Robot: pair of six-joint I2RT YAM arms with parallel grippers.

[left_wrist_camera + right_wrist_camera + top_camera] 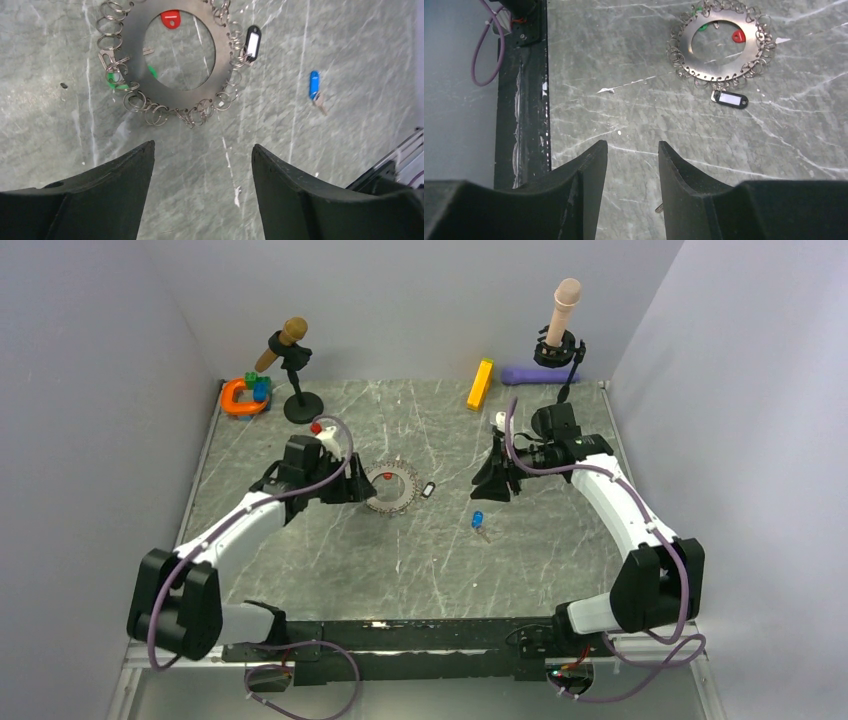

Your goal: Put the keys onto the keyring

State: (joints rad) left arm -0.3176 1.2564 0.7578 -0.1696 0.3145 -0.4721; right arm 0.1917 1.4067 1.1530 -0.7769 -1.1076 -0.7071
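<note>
The keyring (408,490) lies flat on the marble table between the arms, a grey metal ring fringed with small loops (131,55) (719,71). A red key (170,19) lies inside its hole. A green key (116,80) sits partly under its rim, and a black tag key (253,42) rests against its edge. A blue key (478,521) (313,84) lies alone on the table. My left gripper (202,145) (358,485) stands open just beside the ring, holding nothing. My right gripper (632,143) (495,482) is open and empty, above the table near the blue key.
At the back left are an orange C-shaped toy (240,398) and a black stand (302,405). A yellow block (480,384), a purple object (535,375) and a second stand (558,348) are at the back right. A black rail (521,100) runs along the table's near edge.
</note>
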